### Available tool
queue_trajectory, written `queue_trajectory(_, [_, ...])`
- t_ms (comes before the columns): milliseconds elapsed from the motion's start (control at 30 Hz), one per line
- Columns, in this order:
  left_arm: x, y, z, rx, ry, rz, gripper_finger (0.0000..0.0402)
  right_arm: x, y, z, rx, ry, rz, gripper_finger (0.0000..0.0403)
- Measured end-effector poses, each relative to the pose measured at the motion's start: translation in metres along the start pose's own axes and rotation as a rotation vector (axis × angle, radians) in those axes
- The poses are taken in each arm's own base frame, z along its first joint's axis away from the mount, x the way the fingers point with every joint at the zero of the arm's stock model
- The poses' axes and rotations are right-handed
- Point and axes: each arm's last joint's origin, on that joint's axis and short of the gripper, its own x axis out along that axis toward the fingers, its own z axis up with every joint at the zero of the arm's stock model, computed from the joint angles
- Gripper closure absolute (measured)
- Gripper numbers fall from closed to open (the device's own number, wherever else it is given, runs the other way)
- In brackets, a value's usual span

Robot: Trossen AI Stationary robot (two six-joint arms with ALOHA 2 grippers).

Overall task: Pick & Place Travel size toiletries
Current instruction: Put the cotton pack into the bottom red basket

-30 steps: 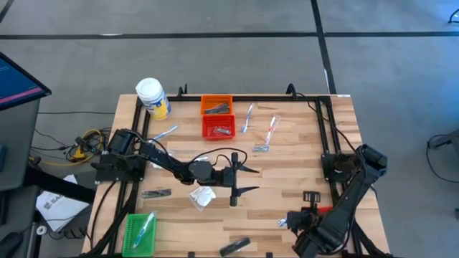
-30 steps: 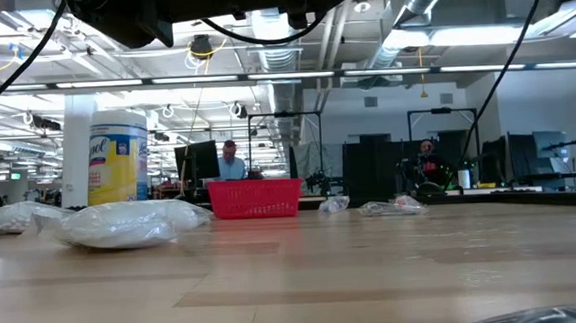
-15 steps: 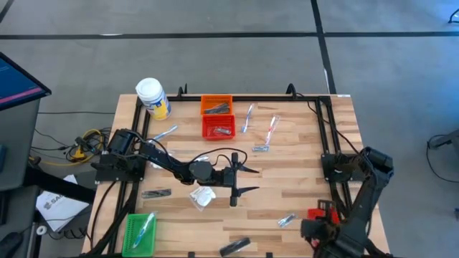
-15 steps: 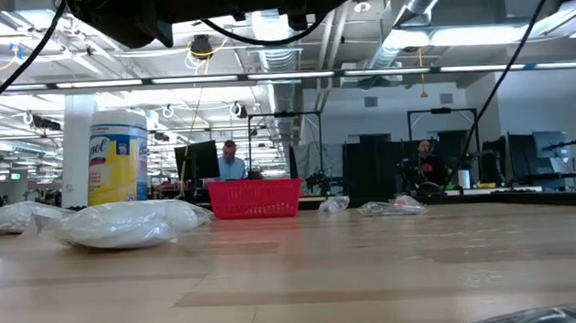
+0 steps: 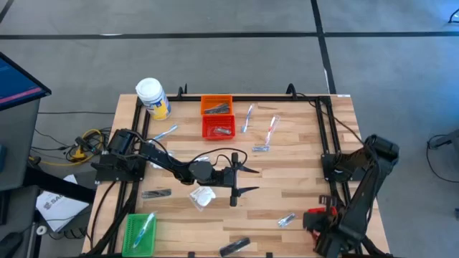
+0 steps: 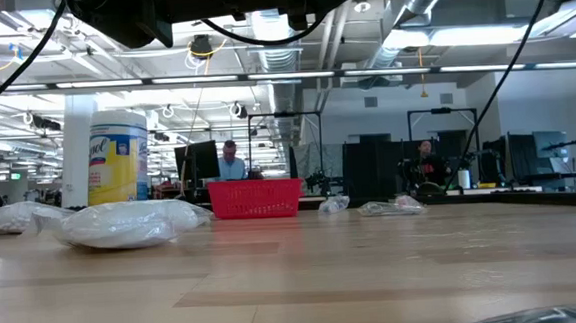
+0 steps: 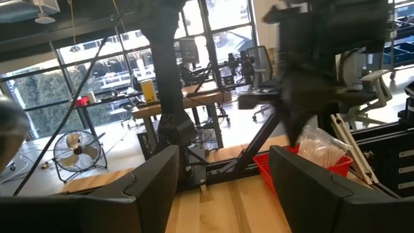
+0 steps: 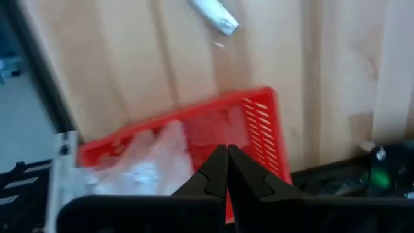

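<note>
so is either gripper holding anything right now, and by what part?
Nothing held. Left gripper hangs open and empty over mid-table. Right gripper is shut on nothing, fingertips together above a red basket at the table's near right corner.

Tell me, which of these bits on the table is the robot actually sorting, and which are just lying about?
Part of the job:
- white packet
- foil sachet
- dark tube
- clear sticks
- orange basket, red basket and green basket, which hold some pieces

Just lying about:
- big white jar
</note>
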Motion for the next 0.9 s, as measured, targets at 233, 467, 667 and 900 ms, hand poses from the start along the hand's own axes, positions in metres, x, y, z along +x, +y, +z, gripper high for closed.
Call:
queue_trajectory(233, [0.000,0.000,0.000,0.003,0.000,0.000,0.0170,0.019,-0.010,-0.021,-0.027,-0.026,0.150,0.0403])
queue_trajectory(467, [0.000,0.000,0.000,0.002,-0.001,0.000,0.0170,0.051,-0.011,-0.027,-0.044,0.088,0.075,0.0403])
queue_trajectory(667, [0.000,0.000,0.000,0.002,-0.001,0.000,0.0170,0.062,0.004,-0.020,-0.100,0.091,0.158,0.0403])
queue_trajectory(900, [0.000,0.000,0.000,0.002,-0.001,0.000,0.0170,0.063,0.010,-0.020,-0.122,0.115,0.219,0.0403])
